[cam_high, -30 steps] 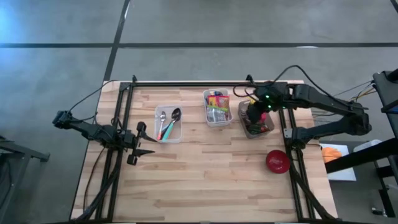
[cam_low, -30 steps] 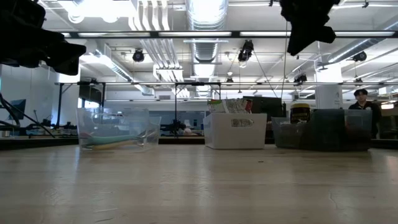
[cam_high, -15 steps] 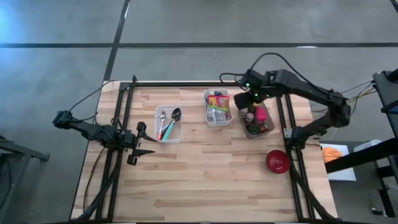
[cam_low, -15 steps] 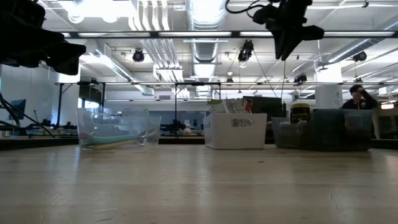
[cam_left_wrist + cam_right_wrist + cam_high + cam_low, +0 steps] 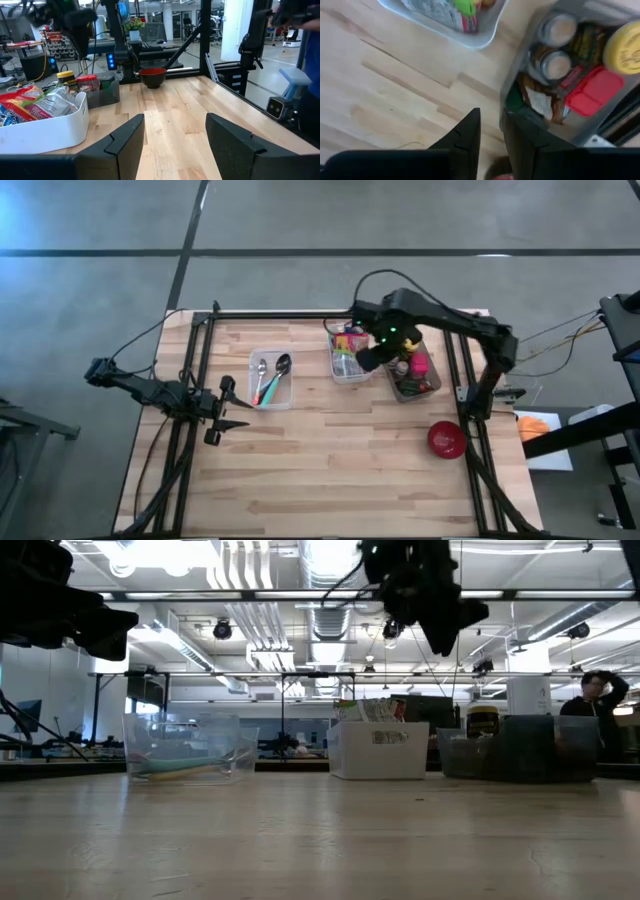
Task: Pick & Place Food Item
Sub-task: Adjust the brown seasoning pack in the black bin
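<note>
Food packets fill a white bin (image 5: 348,355) at the table's far middle. Next to it on the right, a grey bin (image 5: 412,372) holds jars, a yellow-lidded jar and a red box. My right gripper (image 5: 370,358) hangs high over the gap between the two bins and points down. Its fingers (image 5: 470,135) stand only a narrow gap apart with nothing between them. My left gripper (image 5: 175,130) waits level at the table's left edge, open and holding nothing.
A clear tray (image 5: 270,378) with spoons stands left of the white bin. A red bowl (image 5: 446,439) sits near the right edge. The near half of the wooden table (image 5: 330,480) is bare. A person shows in the room beyond the table (image 5: 595,700).
My right gripper has swung from above the grey bin toward the table's left, to over the gap between the two bins. It has tipped over to point down and sunk a little. Its finger gap looks the same.
</note>
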`<state>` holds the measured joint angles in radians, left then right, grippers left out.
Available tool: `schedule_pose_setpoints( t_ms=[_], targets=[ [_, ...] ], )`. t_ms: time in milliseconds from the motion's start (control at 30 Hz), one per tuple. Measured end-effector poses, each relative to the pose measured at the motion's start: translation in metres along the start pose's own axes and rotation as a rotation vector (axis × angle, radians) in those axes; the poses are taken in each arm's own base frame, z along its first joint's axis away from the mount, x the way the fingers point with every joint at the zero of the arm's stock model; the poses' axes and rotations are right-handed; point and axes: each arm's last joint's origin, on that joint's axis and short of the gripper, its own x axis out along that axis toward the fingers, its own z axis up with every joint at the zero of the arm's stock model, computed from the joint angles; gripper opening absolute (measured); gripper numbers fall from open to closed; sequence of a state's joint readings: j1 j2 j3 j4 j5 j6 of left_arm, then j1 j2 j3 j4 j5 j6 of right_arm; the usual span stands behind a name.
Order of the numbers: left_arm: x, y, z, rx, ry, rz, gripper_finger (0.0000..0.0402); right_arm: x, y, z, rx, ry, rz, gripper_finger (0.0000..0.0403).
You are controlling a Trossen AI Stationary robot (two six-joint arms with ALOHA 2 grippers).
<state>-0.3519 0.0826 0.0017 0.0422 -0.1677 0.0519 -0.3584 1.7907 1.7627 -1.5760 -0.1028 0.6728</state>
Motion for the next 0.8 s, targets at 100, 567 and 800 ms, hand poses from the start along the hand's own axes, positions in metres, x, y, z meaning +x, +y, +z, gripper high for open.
schedule_pose_setpoints(
  t_ms=[100,567,800],
  targets=[
    [0.000,0.000,0.000,-0.001,0.000,0.000,0.0214,0.016,0.005,0.011,0.026,0.075,0.023,0.0077],
    [0.000,0.000,0.000,-0.002,0.000,0.000,0.0214,0.044,-0.005,0.015,0.065,0.177,-0.036,0.0207],
    [0.000,0.000,0.000,-0.002,0.000,0.000,0.0214,0.067,-0.019,0.013,0.123,0.243,-0.121,0.0316]
  ],
)
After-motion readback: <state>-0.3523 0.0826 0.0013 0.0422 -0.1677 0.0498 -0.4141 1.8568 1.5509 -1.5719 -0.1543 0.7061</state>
